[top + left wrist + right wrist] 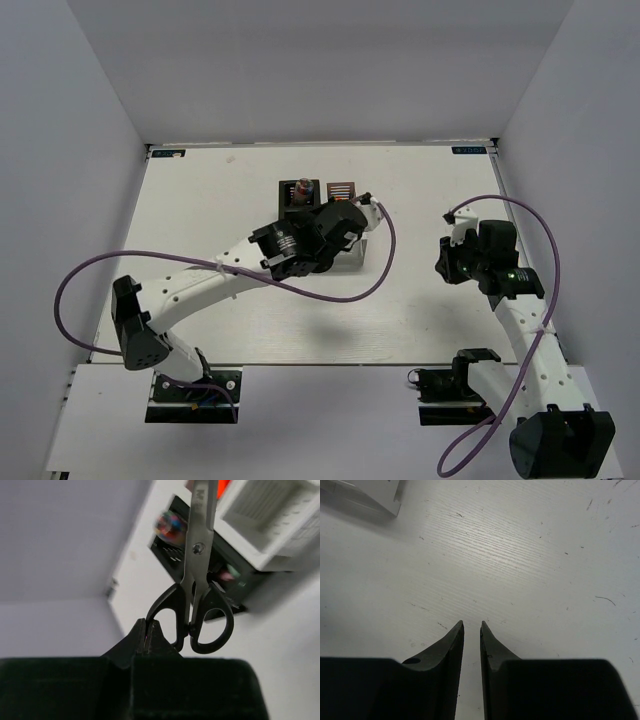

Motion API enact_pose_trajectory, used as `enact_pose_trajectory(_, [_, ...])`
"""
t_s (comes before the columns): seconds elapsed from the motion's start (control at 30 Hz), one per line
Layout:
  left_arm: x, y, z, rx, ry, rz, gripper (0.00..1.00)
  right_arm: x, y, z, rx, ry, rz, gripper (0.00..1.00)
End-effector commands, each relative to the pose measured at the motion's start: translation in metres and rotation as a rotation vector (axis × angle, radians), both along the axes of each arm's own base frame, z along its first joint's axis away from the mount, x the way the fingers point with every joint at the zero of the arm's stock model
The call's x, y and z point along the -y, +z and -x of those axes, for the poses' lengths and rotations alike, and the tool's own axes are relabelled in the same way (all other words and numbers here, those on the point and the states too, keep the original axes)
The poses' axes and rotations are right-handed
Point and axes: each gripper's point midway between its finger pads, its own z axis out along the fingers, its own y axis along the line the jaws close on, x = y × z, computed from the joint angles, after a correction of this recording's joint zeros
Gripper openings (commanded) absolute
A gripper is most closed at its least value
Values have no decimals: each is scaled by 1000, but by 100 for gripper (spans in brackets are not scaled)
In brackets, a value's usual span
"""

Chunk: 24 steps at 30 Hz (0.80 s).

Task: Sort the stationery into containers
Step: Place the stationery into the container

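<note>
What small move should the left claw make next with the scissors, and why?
Probably lower the scissors tips-first toward a box compartment, with the left claw shut. The claw pinches one handle loop, and the blades point over the black box and white box, so the scissors seem held above them, not inside.

The white worktop [200, 210] carries a black organiser [298, 193] toward its far middle, with a pale organiser [270, 520] standing just beside it.
</note>
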Motion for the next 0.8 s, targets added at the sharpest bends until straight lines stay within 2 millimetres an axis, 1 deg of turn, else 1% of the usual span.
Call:
enact_pose_trajectory(0.0, [4, 51, -40, 252, -72, -203, 0, 0, -1, 1, 10, -11, -16, 23])
enact_pose_trajectory(0.03, [14, 64, -50, 325, -64, -130, 0, 1, -1, 0, 10, -14, -14, 23])
enact_pose_trajectory(0.07, [16, 70, -56, 360, -106, -255, 0, 2, -1, 1, 10, -16, -13, 23])
enact_pose_trajectory(0.1, [19, 65, -60, 380, -113, -286, 0, 1, 0, 1, 14, -15, -15, 23])
enact_pose_trajectory(0.13, [31, 87, -66, 484, -109, -175, 0, 2, 1, 0, 19, -17, -15, 23])
enact_pose_trajectory(0.17, [35, 81, -68, 514, -155, -304, 0, 2, 1, 0, 21, -17, -14, 24])
enact_pose_trajectory(0.2, [43, 70, -70, 564, -212, -356, 0, 2, 1, 1, 21, -17, -14, 24])
enact_pose_trajectory(0.23, [49, 79, -70, 632, -195, -261, 0, 3, 2, 0, 25, -21, -14, 24])
enact_pose_trajectory(0.27, [55, 84, -70, 691, -246, -396, 0, 3, 2, 0, 25, -21, -13, 24])
enact_pose_trajectory(0.3, [64, 60, -73, 698, -284, -465, 0, 4, 1, 0, 24, -25, -11, 24])
enact_pose_trajectory(0.33, [61, 70, -72, 784, -250, -422, 0, 5, 2, 0, 32, -28, -10, 24])
enact_pose_trajectory(0.37, [64, 79, -69, 848, -271, -496, 0, 5, 2, 0, 31, -28, -10, 24])
enact_pose_trajectory(0.4, [69, 62, -71, 843, -302, -545, 0, 6, 2, 0, 34, -32, -10, 24])
enact_pose_trajectory(0.43, [67, 61, -70, 855, -302, -557, 0, 5, 1, 0, 30, -30, -12, 24])
enact_pose_trajectory(0.57, [73, 69, -55, 959, -362, -574, 0, 4, -3, 2, 15, -22, -16, 24])
enact_pose_trajectory(0.7, [70, 75, -48, 986, -383, -593, 0, 5, -5, 2, 10, -22, -22, 24])
enact_pose_trajectory(0.73, [65, 83, -46, 999, -375, -593, 0, 5, -5, 2, 7, -22, -23, 24])
enact_pose_trajectory(0.77, [66, 84, -45, 1007, -383, -601, 0, 5, -6, 2, 7, -18, -23, 24])
